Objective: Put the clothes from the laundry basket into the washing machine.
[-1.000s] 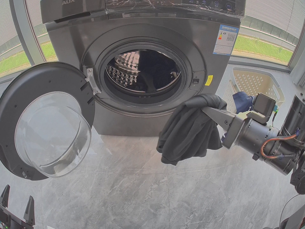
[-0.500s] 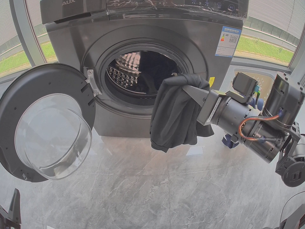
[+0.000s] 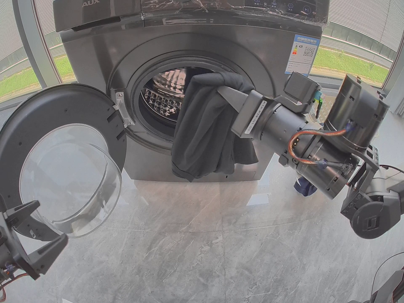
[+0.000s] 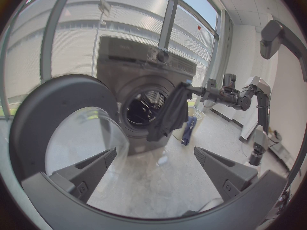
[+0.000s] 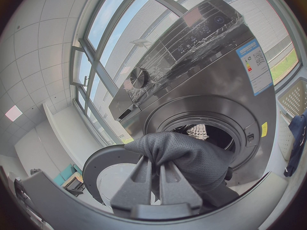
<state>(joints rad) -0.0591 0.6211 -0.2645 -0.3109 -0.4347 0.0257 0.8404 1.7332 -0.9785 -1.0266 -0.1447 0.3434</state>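
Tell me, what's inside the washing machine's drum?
Shiny dimpled drum wall shows. The dark garment hanging from the right claw covers the rest, hiding any contents.

A glossy grey marble floor (image 3: 210,240) fills the lower frame. Tall windows (image 3: 6,34) span the upper corners, showing green grass (image 3: 349,62) and a ribbed building (image 3: 362,5) in daylight.

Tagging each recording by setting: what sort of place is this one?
Probably a laundry corner of a window-walled room: a front-loading washing machine with its door open, a laundry basket beside it, tall windows behind.
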